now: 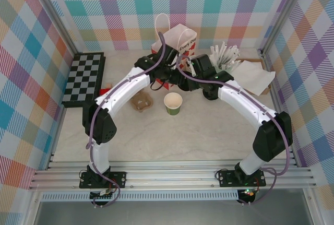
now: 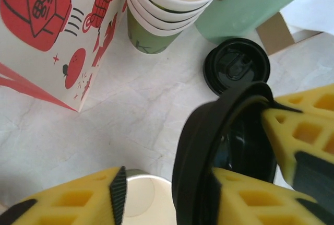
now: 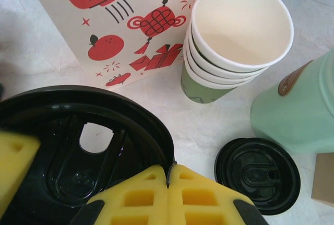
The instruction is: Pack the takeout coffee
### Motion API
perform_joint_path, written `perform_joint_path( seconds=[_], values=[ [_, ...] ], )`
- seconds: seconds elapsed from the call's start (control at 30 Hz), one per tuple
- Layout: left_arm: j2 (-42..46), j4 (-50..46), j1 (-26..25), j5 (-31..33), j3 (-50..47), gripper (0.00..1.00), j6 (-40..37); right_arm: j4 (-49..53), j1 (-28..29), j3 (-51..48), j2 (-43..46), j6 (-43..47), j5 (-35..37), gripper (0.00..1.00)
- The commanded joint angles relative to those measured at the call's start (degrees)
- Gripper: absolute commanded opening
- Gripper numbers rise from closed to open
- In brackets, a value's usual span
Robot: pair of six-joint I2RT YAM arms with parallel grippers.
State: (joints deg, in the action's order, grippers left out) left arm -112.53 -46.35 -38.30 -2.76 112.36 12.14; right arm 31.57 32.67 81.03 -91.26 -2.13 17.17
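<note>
We found the right gripper [image 3: 168,186] with its jaws pressed together on the rim of a black lid [image 3: 78,152], carrying it tilted, well off flat, above the table [image 1: 209,141]. The left gripper [image 2: 168,186] had its jaws apart with that same lid standing in the gap. One pad seemed to lie against it and the other stood clear, so we judged it not yet clamped.

The cup [image 1: 173,103] stood upright and uncovered about the middle of the table, its long axis vertical. Both grippers hung just behind it, toward the back edge, in front of the bag [image 1: 175,39]. In the left wrist view the cup's pale rim showed right under the left jaws, so we took the left arm as the nearer one.

As we read it, the coming move turned on this: the lid was on edge while the cup's mouth faced straight up, and the cup lay toward the near edge from the lid. The lid would need levelling and bringing nearward before it could seat.

A second lid [image 3: 258,175] lay flat by the holder [image 3: 302,110] and the stack [image 3: 237,37] of lidless cups.
</note>
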Motion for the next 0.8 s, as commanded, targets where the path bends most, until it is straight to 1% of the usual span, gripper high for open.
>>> perform_joint_path(
  seconds=[0.0,0.1,0.2,0.23,0.27,0.3,0.33,0.4,0.43,0.5,0.53,0.6,0.7,0.77],
  values=[
    [-0.32,0.9,-1.0,2.19,1.25,0.34,0.48,1.69,0.64,2.55,-0.76,-1.11,0.64,0.0],
    [0.19,2.34,-1.02,2.36,0.09,0.18,1.34,2.4,0.99,3.03,-0.85,-1.98,0.09,0.0],
    [0.75,3.34,-1.16,2.96,-0.89,0.08,2.3,2.59,1.09,3.16,-0.02,-4.51,-1.37,0.0],
    [1.16,3.76,-1.16,3.32,-1.36,0.06,2.97,2.48,1.08,3.1,0.54,-6.06,-1.46,0.06],
    [1.55,4.19,-1.16,3.51,-1.74,0.03,3.47,2.45,1.06,2.97,1.19,-7.93,-1.16,0.17],
    [2.12,4.81,-1.16,3.94,-2.27,0.0,4.37,2.24,1.0,2.75,2.33,-10.44,-1.0,0.35],
    [2.88,5.44,-1.16,4.55,-2.92,0.0,5.82,1.62,0.83,2.16,3.92,-13.9,-1.0,0.55],
    [4.61,7.11,-1.06,5.55,-4.75,0.0,9.37,-1.21,0.37,-0.97,8.23,-21.93,-1.51,0.72],
    [5.75,8.19,-1.07,6.28,-6.14,0.0,12.55,-3.75,0.22,-3.64,11.04,-27.11,-1.65,0.77],
    [8.38,12.03,-0.98,7.28,-9.87,0.0,19.63,-9.57,0.21,-10.61,15.87,-36.93,-2.11,0.83],
    [9.86,14.97,-0.98,7.6,-12.58,0.0,24.15,-14.31,0.21,-14.46,17.89,-39.91,-4.64,0.84],
    [12.77,21.48,-0.99,6.83,-18.57,0.0,31.88,-19.51,0.21,-18.75,19.73,-45.42,-6.24,0.86],
    [15.94,32.79,-1.07,5.03,-27.07,0.0,41.47,-24.42,0.22,-21.25,20.16,-48.07,-7.3,0.86],
    [16.47,35.89,-1.16,4.17,-29.26,0.0,44.1,-29.08,0.24,-21.7,19.17,-46.88,-11.08,0.85]
  ],
)
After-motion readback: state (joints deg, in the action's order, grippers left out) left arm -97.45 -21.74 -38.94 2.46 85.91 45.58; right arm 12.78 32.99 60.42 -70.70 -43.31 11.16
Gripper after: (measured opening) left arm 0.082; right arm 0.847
